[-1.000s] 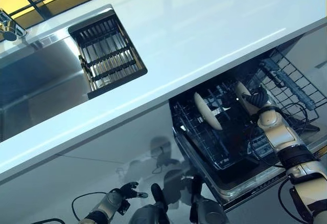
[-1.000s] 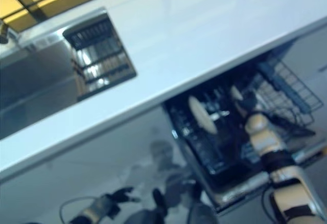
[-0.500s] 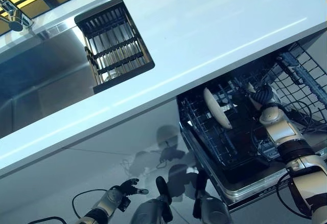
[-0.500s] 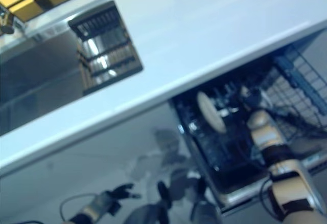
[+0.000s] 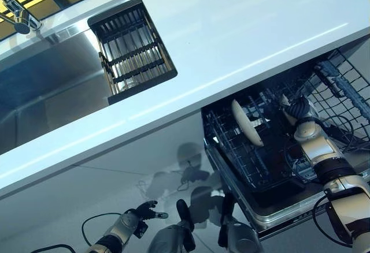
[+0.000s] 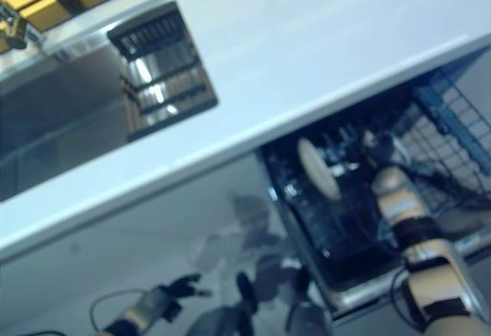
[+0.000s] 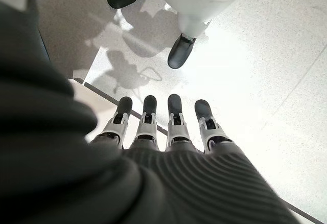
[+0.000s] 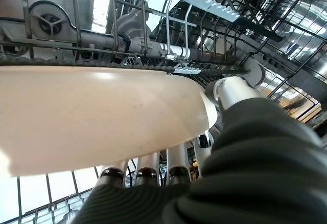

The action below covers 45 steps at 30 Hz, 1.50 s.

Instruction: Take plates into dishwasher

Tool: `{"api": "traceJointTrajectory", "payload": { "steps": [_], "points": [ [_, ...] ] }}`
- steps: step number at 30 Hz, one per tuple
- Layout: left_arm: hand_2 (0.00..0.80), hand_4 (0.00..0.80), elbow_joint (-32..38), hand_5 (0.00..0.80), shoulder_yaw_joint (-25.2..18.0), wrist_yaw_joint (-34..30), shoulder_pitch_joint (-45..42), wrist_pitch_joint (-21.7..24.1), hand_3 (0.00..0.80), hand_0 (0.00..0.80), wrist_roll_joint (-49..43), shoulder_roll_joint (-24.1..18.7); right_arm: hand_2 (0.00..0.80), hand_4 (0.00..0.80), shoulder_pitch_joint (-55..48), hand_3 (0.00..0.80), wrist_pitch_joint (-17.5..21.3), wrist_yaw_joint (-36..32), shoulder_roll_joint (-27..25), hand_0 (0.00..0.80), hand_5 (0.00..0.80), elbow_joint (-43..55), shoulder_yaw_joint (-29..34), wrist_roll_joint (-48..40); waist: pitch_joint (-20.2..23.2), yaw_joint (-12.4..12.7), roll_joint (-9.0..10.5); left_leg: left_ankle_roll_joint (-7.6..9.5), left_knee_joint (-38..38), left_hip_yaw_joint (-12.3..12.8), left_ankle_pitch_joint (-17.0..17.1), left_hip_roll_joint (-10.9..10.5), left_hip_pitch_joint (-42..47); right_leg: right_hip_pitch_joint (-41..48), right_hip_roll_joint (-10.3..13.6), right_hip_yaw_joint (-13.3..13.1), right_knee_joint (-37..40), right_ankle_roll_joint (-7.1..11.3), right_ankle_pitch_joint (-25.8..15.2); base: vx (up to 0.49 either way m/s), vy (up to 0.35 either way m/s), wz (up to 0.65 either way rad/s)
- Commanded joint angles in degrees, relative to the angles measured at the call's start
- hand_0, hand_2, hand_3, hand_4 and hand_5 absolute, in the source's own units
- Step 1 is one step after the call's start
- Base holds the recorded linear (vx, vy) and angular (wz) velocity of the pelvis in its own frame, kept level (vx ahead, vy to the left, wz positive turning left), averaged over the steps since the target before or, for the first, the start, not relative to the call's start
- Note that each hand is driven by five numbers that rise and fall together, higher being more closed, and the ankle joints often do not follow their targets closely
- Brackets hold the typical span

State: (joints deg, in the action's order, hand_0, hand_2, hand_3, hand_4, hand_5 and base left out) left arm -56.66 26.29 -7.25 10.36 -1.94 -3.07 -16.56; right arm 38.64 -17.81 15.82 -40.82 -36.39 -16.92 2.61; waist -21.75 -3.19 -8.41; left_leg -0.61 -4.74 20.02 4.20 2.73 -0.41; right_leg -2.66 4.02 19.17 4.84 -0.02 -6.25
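Right wrist view: the right robot hand point(image 8: 240, 132) clamps a cream plate point(image 8: 97, 116) among the dishwasher rack point(image 5: 243, 155) wires; only this view shows the grip. Another plate point(image 5: 247, 122) stands in the rack. The left robot hand point(image 7: 168, 127), fingers straight, hangs over the floor point(image 7: 265, 70).

The plate point(image 8: 97, 116) in the right hand point(image 8: 153, 170) is running off the wrist view's edge and covering the fingertips. From the head, that hand point(image 5: 296, 110) is hiding nearly all of this plate. The rack point(image 5: 341, 91) is being cut off at the picture's side, its far end lying under the counter point(image 5: 231, 39). The sink point(image 5: 40, 85) is running out of view.
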Motion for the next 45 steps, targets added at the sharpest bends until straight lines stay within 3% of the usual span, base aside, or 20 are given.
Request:
{"api": "traceJointTrajectory", "payload": {
  "steps": [1, 2, 13, 22, 33, 37, 43, 45],
  "points": [
    [0.000, 0.000, -0.3, 0.000, 2.0, 0.0, 1.5, 0.1, 0.000, 0.000, 1.2, -1.9, 0.053, 0.053, 4.9, 0.053, 1.0, 2.1, 1.6, 0.053, 0.053, -2.5, -3.3, 0.0, 0.5, 1.2, 3.50, -2.06, -0.3, -0.3, -1.1, 1.5, -2.4, 0.4, -1.2, 1.0, -7.6, -1.11, 11.8, 0.000, 0.000, 0.00],
    [0.000, 0.000, -0.4, 0.000, 1.9, 0.1, 1.3, 0.1, 0.000, 0.000, 1.1, -1.9, 0.000, 0.000, 4.5, 0.000, 1.1, 2.2, 1.8, 0.000, 0.000, -2.2, -3.2, 0.3, 0.7, 1.2, 3.74, -2.06, -0.3, -0.2, -1.1, 1.5, -2.3, 0.6, -1.2, 1.0, -7.5, -1.09, 11.7, 0.000, 0.000, 0.00],
    [0.000, 0.000, -0.2, 0.000, 1.1, 0.5, 0.6, -0.4, 0.000, 0.000, 1.1, -2.2, 0.000, 0.000, 2.3, 0.000, 2.0, 2.9, 2.2, 0.000, 0.000, 0.4, -2.1, 1.5, 1.5, 1.3, 5.37, -2.11, -0.3, 0.2, -1.2, 2.0, -1.5, 2.1, -1.8, 1.1, -6.6, -1.08, 11.3, 0.000, 0.000, 0.00],
    [0.000, 0.000, -0.6, 0.000, -1.4, 1.3, -2.0, -0.2, 0.000, 0.000, 0.7, -2.0, 0.000, 0.000, -3.0, 0.000, 3.0, 3.8, 1.2, 0.000, 0.000, 9.9, 1.4, 4.5, 3.0, 0.7, 7.08, -2.32, -0.3, 0.7, -1.3, 2.4, -0.5, 4.1, -2.5, 0.7, -5.4, -0.98, 11.1, 0.000, 0.000, 0.00],
    [0.000, 0.000, -3.0, 0.000, -6.6, 2.0, -7.2, 1.6, 0.000, 0.000, -1.5, -1.5, 0.000, 0.000, -17.3, 0.000, 6.9, 0.6, -2.9, 0.000, 0.000, 30.9, 12.5, 8.1, 6.6, -1.6, 9.75, -2.55, -0.3, 2.5, -2.0, 3.4, 1.4, 6.8, -3.4, -0.2, -4.5, -0.89, 11.6, 0.008, 0.000, -0.02],
    [0.000, 0.000, -5.1, 0.000, -8.4, 2.6, -9.3, 3.5, 0.000, 0.000, -1.4, -0.8, 0.000, 0.000, -23.9, 0.000, 10.8, -0.2, -6.3, 0.000, 0.000, 37.2, 19.6, 8.3, 8.7, -3.1, 10.50, -2.80, -0.3, 4.0, -2.6, 3.8, 2.5, 8.0, -3.9, -1.1, -3.8, -0.81, 11.7, 0.018, 0.002, -0.10],
    [0.000, 0.000, -7.8, 0.000, -9.7, 3.2, -10.9, 5.9, 0.000, 0.000, -0.9, -0.1, 0.000, 0.000, -32.1, 0.000, 14.7, 3.2, -7.3, 0.000, 0.000, 40.5, 28.7, 0.2, 11.0, -4.8, 10.88, -3.08, -0.3, 6.0, -3.2, 4.2, 3.7, 9.0, -4.2, -2.7, -3.0, -0.62, 11.6, -0.005, 0.004, -0.16],
    [0.000, 0.000, -8.9, 0.000, -9.9, 3.7, -11.2, 6.7, 0.000, 0.000, 0.0, 0.2, 0.000, 0.000, -35.4, 0.000, 17.5, 4.4, -5.4, 0.000, 0.000, 40.5, 32.2, -8.4, 12.0, -5.9, 10.96, -3.19, -0.3, 7.0, -3.4, 4.3, 4.3, 9.3, -4.4, -3.7, -2.8, -0.68, 11.4, -0.036, -0.014, -0.22]
  ]
}}
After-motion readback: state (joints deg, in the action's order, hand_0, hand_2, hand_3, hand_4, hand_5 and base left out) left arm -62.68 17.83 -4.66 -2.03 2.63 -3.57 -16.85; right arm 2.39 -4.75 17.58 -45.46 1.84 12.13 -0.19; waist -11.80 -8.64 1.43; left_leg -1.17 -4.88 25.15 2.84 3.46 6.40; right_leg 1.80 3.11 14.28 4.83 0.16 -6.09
